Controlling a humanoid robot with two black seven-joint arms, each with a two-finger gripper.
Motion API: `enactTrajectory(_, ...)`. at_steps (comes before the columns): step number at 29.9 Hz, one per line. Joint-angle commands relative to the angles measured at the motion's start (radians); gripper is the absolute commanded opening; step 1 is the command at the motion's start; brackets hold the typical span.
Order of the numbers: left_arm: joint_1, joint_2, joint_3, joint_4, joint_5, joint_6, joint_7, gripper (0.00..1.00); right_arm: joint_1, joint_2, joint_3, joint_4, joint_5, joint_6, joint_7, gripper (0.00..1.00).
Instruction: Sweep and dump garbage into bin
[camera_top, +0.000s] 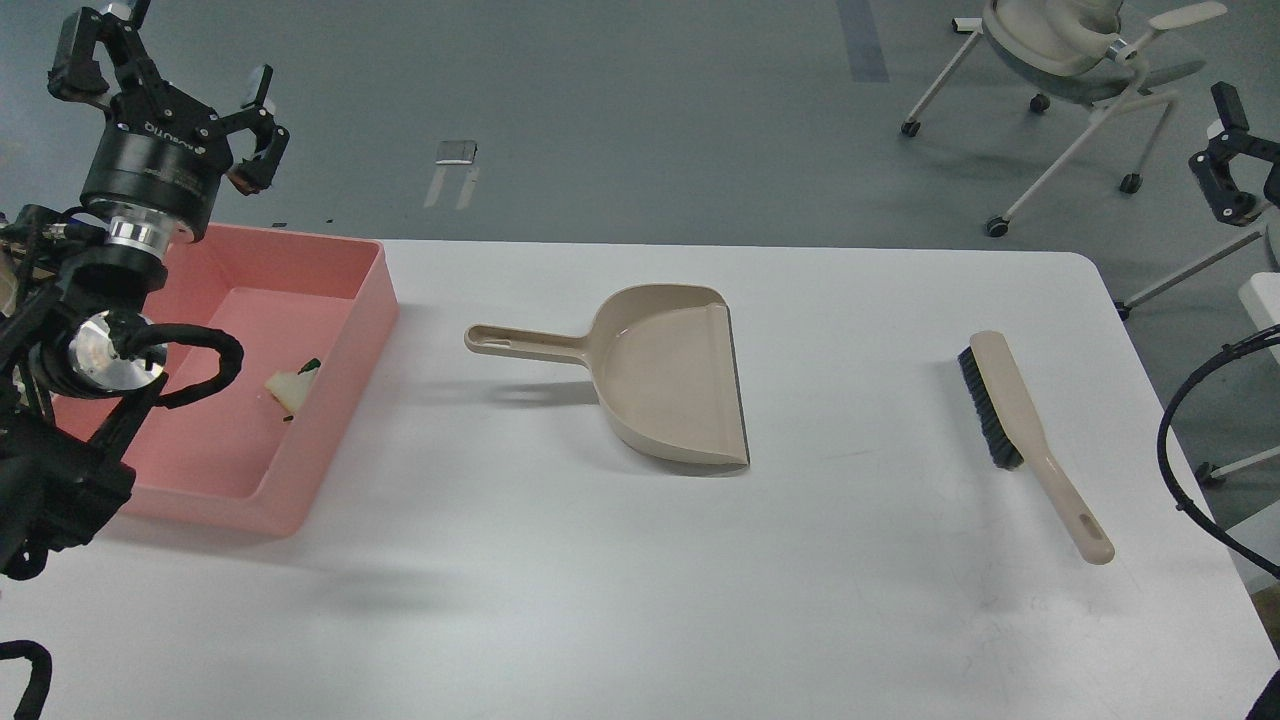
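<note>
The pink bin (345, 330) stands at the table's left edge. Inside it, near its right wall, lies a small pale yellow garbage piece (283, 390) with a dark green edge. I cannot make out a separate beige strip. My left gripper (165, 75) is raised above the bin's far left corner, open and empty. Only an edge of my right gripper (1232, 150) shows at the far right, raised off the table and away from it. The beige dustpan (670, 375) lies empty at the table's middle. The brush (1010, 420) lies at the right.
The white table (640, 580) has its far edge behind the dustpan and its right edge just past the brush. A wheeled office chair (1070, 50) stands on the floor at the back right. Black cables (1190, 480) hang beside the table's right side.
</note>
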Motion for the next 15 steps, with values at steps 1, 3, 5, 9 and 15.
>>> enactTrajectory(1, 0.008, -0.002, -0.008, 0.014, 0.000, -0.020, 0.000, 0.98, -0.001, -0.001, -0.002, -0.005, 0.000, 0.000, 0.000, 1.00)
enactTrajectory(3, 0.010, -0.002, -0.008, 0.019, 0.000, -0.025, 0.000, 0.98, -0.001, -0.001, -0.002, -0.006, 0.000, 0.000, 0.000, 1.00)
enactTrajectory(5, 0.010, -0.002, -0.008, 0.021, 0.000, -0.023, 0.000, 0.98, -0.001, -0.001, -0.004, -0.006, 0.000, 0.000, 0.000, 1.00)
enactTrajectory(9, 0.025, 0.000, -0.008, 0.021, 0.000, -0.015, 0.000, 0.98, -0.002, -0.002, -0.004, -0.003, 0.000, 0.000, 0.000, 1.00)
enactTrajectory(15, 0.038, 0.003, -0.010, 0.021, 0.000, -0.022, 0.000, 0.98, -0.002, -0.002, -0.002, 0.003, 0.000, 0.000, 0.000, 1.00)
